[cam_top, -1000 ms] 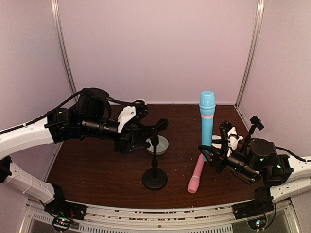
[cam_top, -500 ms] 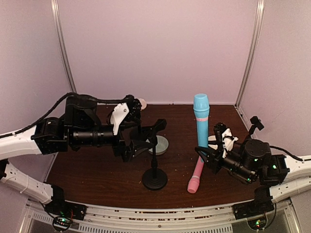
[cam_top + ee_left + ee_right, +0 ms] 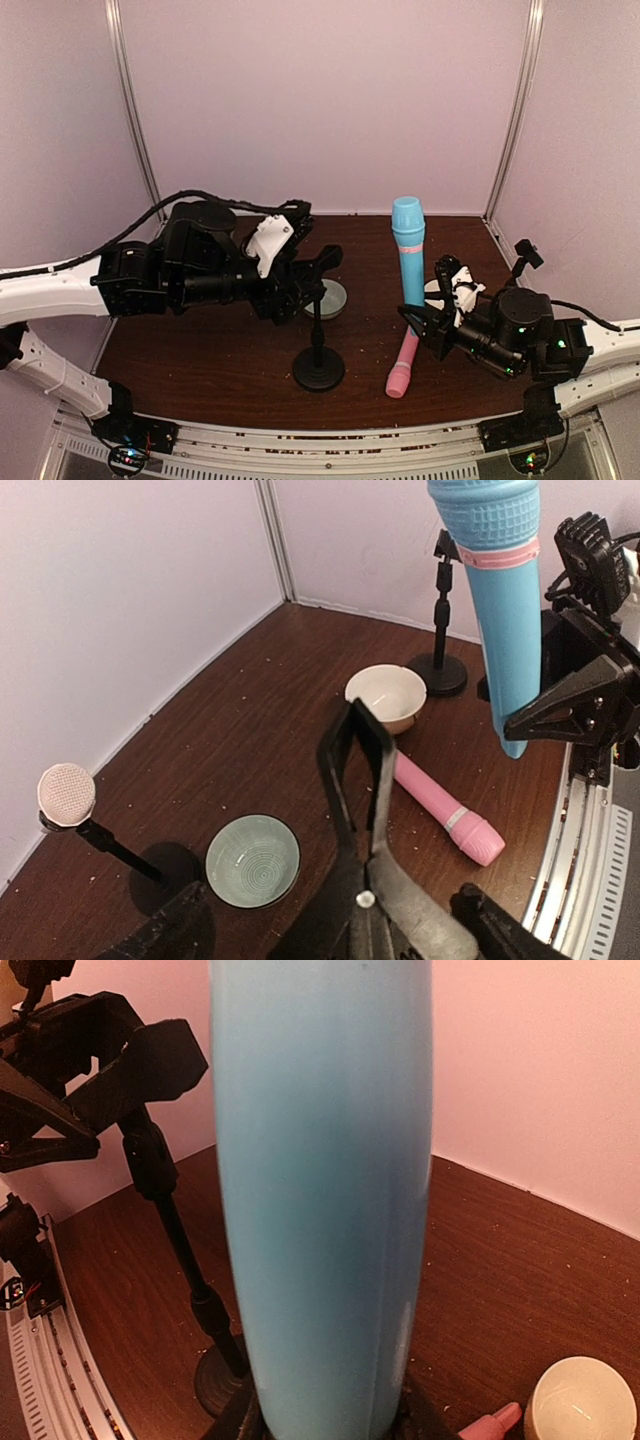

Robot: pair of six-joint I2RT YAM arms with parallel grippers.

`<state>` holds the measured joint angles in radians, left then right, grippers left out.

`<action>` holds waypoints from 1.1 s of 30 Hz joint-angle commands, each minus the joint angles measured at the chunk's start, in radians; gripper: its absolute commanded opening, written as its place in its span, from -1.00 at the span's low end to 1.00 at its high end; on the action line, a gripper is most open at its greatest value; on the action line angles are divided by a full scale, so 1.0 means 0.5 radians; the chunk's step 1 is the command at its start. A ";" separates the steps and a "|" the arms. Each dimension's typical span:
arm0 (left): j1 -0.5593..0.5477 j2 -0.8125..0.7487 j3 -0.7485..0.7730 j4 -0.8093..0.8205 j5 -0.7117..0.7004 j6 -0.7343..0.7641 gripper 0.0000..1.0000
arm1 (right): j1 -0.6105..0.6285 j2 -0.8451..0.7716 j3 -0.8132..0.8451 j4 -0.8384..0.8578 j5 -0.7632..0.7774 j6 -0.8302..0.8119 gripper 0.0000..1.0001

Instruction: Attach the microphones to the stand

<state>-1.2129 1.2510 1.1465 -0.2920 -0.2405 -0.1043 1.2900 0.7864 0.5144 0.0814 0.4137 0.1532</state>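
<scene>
Jaws on the right gripper (image 3: 421,320) are pinched on the tail of the sky-blue microphone (image 3: 410,255), holding it upright at 3 o'clock from the stand (image 3: 319,345). Over on the left gripper (image 3: 300,285) they sit wide, either side of the clip (image 3: 328,260). I'd steady the stand first, then ease the mic across into the clip. Room's tight low down: the pink microphone (image 3: 403,366) lies on the tabletop at 3 o'clock of the base, and the green bowl (image 3: 330,297) is at 12.
</scene>
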 commanded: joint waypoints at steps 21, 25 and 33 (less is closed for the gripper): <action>0.018 0.050 0.111 -0.077 0.267 0.148 -1.00 | -0.026 -0.086 -0.054 0.133 -0.098 -0.089 -1.00; 0.084 -0.034 0.002 0.035 0.625 0.343 -1.00 | -0.042 -0.070 -0.108 0.284 -0.171 -0.222 -1.00; 0.174 -0.064 -0.041 0.134 1.212 0.530 -1.00 | -0.046 0.286 -0.013 0.532 -0.469 -0.422 -1.00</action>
<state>-1.1431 1.2167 1.1202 -0.2844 0.1684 0.1001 1.2709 0.8474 0.4656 0.2493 0.2794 0.0048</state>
